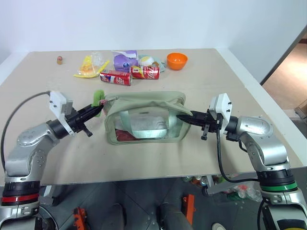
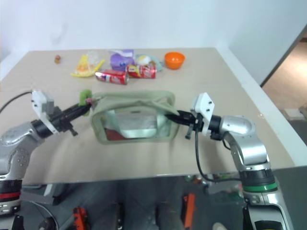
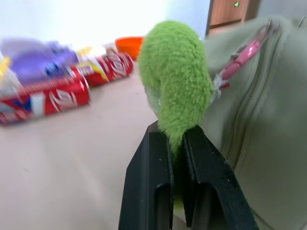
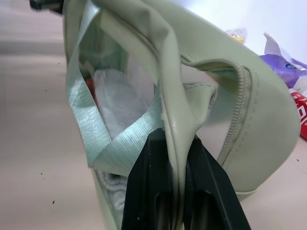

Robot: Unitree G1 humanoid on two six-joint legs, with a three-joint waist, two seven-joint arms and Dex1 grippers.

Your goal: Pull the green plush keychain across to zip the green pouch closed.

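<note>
With the left hand point(image 3: 176, 143) clamped on the green plush keychain point(image 3: 176, 79) at the left end of the green pouch point(image 1: 144, 122) and the right hand point(image 4: 180, 158) pinching its far-end fabric, pull steadily along the seemingly open zipper, keeping the pouch taut

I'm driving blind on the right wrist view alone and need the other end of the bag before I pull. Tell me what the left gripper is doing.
Observer: The left gripper is shut on the green plush keychain, at the end of the green pouch on the robot's left.
Operator: Confirm what my right gripper has.
Observer: From the head view, the right gripper is pinching the pouch's fabric edge at the opposite end.
Operator: Report the zipper.
Observer: A pink cord links the keychain to the zipper pull at that end, and the top gapes open in between.
Operator: List what is behind it.
Observer: Two red cans, an orange bowl.
</note>
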